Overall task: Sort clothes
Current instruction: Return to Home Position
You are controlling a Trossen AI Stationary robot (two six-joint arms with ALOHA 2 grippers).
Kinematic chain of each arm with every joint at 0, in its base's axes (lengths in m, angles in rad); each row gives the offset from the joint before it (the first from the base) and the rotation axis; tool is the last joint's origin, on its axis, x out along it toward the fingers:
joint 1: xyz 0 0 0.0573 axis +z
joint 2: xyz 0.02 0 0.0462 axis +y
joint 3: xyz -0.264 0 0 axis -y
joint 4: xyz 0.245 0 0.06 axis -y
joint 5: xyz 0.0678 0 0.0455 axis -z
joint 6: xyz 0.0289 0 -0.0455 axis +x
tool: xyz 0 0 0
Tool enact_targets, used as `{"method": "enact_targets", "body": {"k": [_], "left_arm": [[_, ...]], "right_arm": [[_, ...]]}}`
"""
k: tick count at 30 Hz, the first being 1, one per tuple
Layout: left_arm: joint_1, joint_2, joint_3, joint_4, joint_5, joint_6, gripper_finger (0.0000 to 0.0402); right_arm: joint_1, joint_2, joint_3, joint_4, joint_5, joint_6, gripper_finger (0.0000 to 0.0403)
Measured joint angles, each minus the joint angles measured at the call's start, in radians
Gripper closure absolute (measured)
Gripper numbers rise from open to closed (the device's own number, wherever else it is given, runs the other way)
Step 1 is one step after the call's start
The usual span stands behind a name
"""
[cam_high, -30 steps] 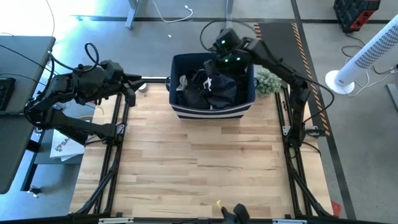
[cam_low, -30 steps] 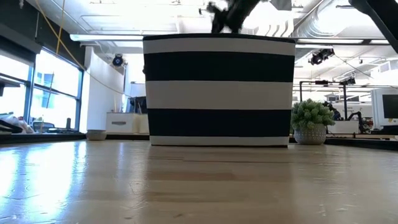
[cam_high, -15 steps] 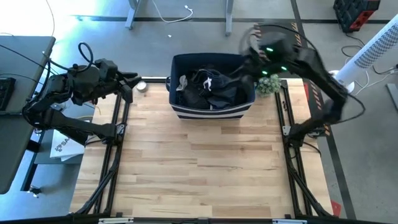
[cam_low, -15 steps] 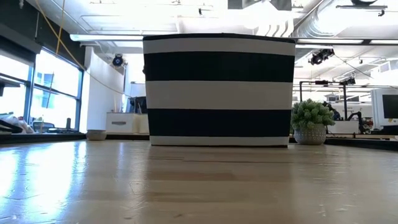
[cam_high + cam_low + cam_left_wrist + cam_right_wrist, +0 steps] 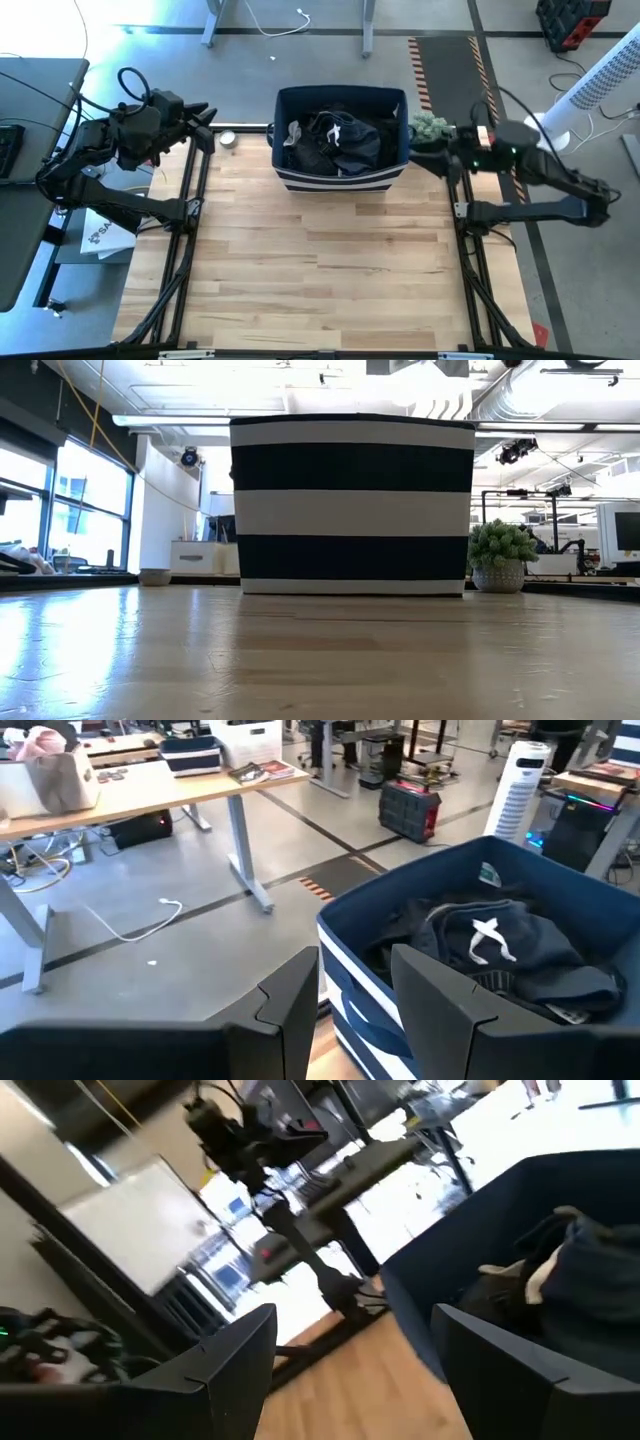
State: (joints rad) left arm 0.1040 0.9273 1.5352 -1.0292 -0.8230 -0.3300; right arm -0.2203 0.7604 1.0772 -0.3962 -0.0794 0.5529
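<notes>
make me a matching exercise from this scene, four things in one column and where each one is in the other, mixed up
Things:
1. clothes
2. blue bin
3. potted plant
4. left gripper

Places:
a. open and empty, at the table's left edge
b. piled inside the bin
c. at the middle of the table's far edge
d. just right of the bin, near the open right gripper

Pairs: 1-b, 2-c, 3-d, 4-a

A white tower fan (image 5: pixel 595 80) stands on the grey floor (image 5: pixel 150 40).
</notes>
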Motion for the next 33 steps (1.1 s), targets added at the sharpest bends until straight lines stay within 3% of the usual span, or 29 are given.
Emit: {"method": "enact_targets", "body": {"k": [7, 16, 21, 24, 33], "left_arm": [[0.000, 0.000, 0.000, 0.000, 0.003, 0.000, 0.0275], [0.000, 0.002, 0.000, 0.001, 0.009, -0.059, 0.0275], [0.000, 0.002, 0.000, 0.001, 0.009, -0.060, 0.0275], [0.000, 0.002, 0.000, 0.001, 0.009, -0.060, 0.0275], [0.000, 0.002, 0.000, 0.001, 0.009, -0.060, 0.0275]], "right_arm": [[0.044, -0.240, -0.308, 0.200, 0.001, 0.080, 0.0140], [0.059, -0.521, -0.546, 0.223, 0.000, 0.119, 0.0140], [0.059, -0.630, -0.648, 0.218, 0.037, 0.038, 0.0140], [0.058, -0.655, -0.692, 0.165, 0.091, -0.022, 0.0140], [0.059, -0.651, -0.703, -0.146, 0.091, -0.062, 0.0140]]}}
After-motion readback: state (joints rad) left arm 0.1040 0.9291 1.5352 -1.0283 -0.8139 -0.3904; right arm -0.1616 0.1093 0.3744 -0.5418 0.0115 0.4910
